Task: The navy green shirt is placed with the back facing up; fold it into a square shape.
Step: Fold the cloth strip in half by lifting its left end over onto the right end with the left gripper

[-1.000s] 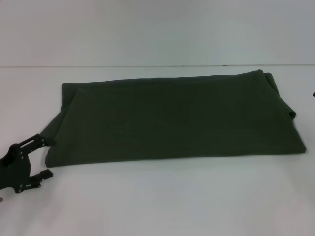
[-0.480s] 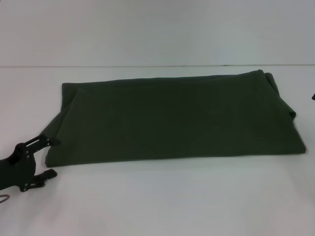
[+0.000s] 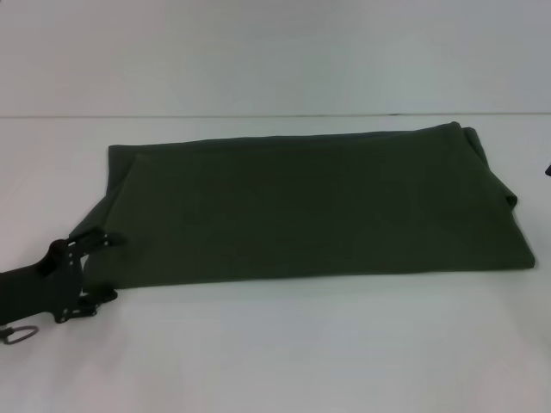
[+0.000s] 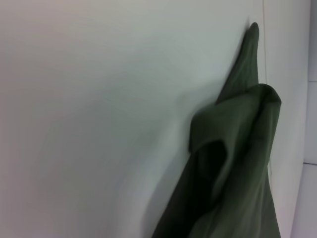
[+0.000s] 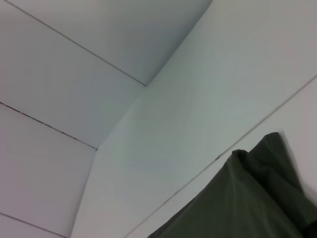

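My left gripper (image 3: 96, 268), a black metal claw, is at the near left corner of the dark olive-green cotton shirt (image 3: 310, 206). My jaws are spread apart. The upper finger lies over the edge of the cloth at that corner, and the lower finger is just at the near hem, above the white table (image 3: 284, 353). I cannot tell if the fingers already touch the fabric.

The shirt lies flat on the white table, folded into a long band that runs across the table from my left to my right. Its upper face is plain, with no print to see. The far edge is straight and lies near the line where the table meets the white wall (image 3: 275, 52). At the right end the fabric is doubled over and makes a small thick bump at the far corner. At the left end one layer goes out in a slanted flap toward my gripper.

In my left wrist view the shirt (image 4: 233, 168) shows its folded end close by, with layers that open a little and a dark hollow between them, and one pointed tip that lies on the table.

In my right wrist view one corner of the shirt (image 5: 247, 203) is seen, resting on the table beside the white panels of the wall. My right gripper is only a small dark piece at the right border of the head view, well apart from the cloth, and I cannot tell how its jaws stand.
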Controlling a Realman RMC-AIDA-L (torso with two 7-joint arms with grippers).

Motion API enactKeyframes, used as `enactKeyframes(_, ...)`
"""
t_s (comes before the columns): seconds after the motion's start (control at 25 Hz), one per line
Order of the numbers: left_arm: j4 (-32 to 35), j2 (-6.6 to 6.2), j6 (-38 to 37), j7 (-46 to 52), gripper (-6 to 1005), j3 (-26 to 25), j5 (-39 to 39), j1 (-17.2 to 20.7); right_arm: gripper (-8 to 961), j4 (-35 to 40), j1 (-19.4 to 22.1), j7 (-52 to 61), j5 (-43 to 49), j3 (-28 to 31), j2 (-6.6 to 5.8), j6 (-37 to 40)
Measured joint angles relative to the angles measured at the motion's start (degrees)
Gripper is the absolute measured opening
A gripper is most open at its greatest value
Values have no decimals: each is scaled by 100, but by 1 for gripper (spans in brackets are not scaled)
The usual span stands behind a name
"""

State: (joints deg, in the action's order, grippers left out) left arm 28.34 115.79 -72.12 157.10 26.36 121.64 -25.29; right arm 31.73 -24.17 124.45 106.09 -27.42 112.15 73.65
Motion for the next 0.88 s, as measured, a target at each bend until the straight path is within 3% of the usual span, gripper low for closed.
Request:
enactKeyframes(0.32,19,41,56,-506,948,-64,-288,-294,731,-4,8,1,-13,0,-8,30)
enactKeyframes(0.48,-13,70,-284,-1130,948,-65,-966,-191,731,-9,9,11,-36,6,-9,34)
enactKeyframes(0.88,-253,76,0,-1004,949,14,-703,-10,731,-34,-7,4,-40,18,1,-5)
